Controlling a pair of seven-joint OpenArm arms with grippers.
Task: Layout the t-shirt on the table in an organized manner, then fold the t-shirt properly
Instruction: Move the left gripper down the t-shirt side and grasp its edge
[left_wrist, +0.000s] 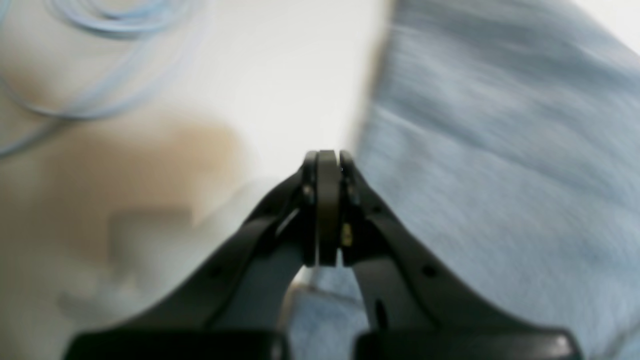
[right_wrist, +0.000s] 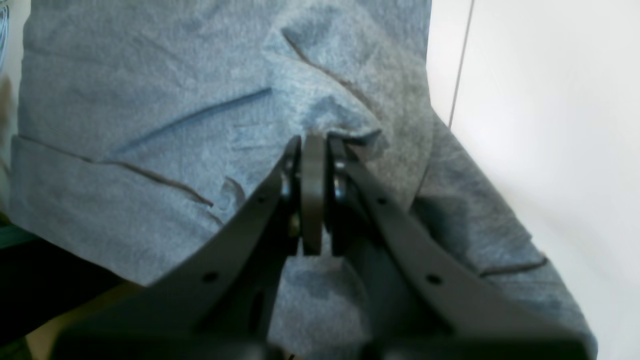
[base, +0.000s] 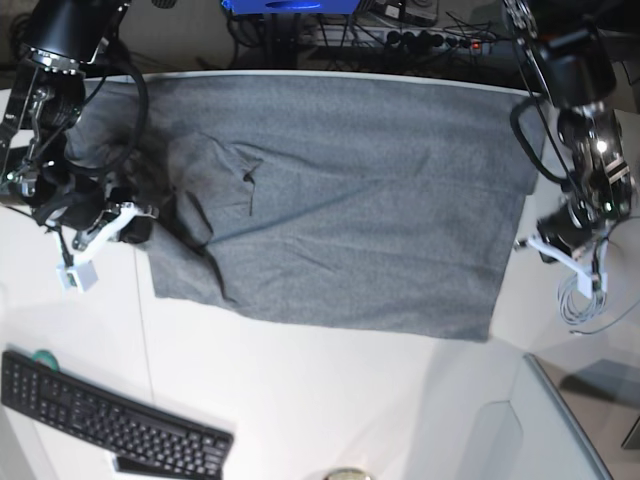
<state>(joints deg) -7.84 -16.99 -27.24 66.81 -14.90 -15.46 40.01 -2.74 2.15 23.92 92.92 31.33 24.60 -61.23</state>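
Note:
The grey t-shirt (base: 350, 200) lies spread flat across the white table (base: 330, 400), with a few creases near its left side. My right gripper (base: 152, 224) is at the shirt's left edge. In the right wrist view this gripper (right_wrist: 315, 139) is shut, with puckered t-shirt fabric (right_wrist: 150, 75) gathered at its tips. My left gripper (base: 527, 243) is just off the shirt's right edge. In the blurred left wrist view this gripper (left_wrist: 327, 155) is shut with nothing visible between the jaws. There the t-shirt (left_wrist: 500, 150) lies to its right and the table (left_wrist: 280, 75) lies ahead.
A black keyboard (base: 110, 425) lies at the front left. A coiled pale cable (base: 580, 300) sits right of the shirt, also in the left wrist view (left_wrist: 100, 50). A thin dark seam (right_wrist: 460, 65) crosses the table. A clear panel (base: 560, 420) stands at the front right.

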